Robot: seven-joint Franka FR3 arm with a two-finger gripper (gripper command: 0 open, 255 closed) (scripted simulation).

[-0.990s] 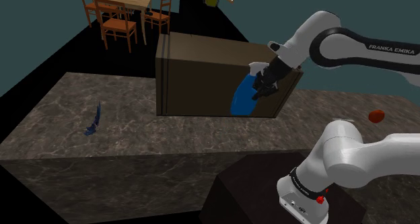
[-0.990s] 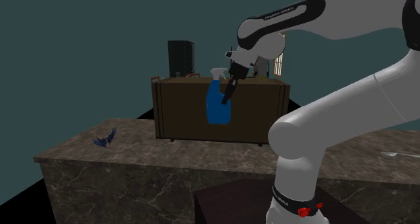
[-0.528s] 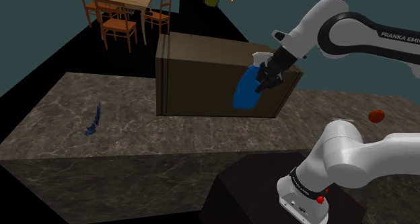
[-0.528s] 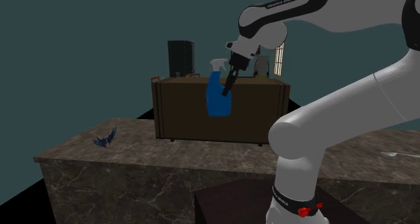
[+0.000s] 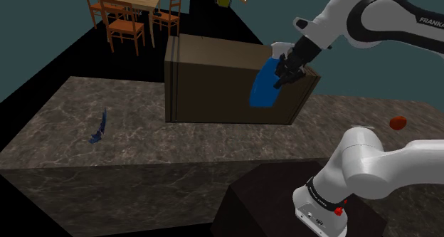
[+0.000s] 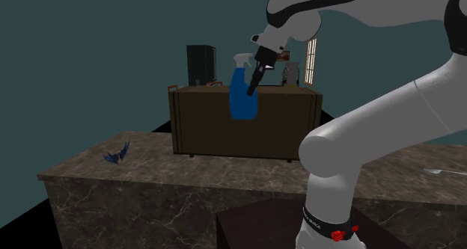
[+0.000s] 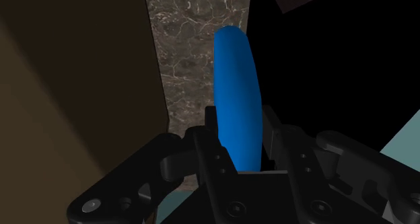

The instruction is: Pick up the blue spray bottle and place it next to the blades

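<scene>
The blue spray bottle (image 5: 265,86) has a smooth, rounded body in a plain matte blue. At its top there is a pale head (image 6: 241,59), which seems to be the trigger. The black gripper (image 7: 239,125) is clamped on it: the two fingers (image 7: 210,132) press on both sides of the body near its upper part, and the rest of the bottle reaches out past the fingertips. The bottle hangs in the air, apart from the counter (image 5: 142,139), before the upper half of a large brown box (image 5: 210,86) with flat sides. The counter is dark stone with pale veins, like marble. The blades (image 5: 98,127), small and blue, lie on it well apart from the bottle, toward the shoulder view's left. Behind the box stand a wooden table and chairs (image 5: 124,25), and the walls are teal.
</scene>
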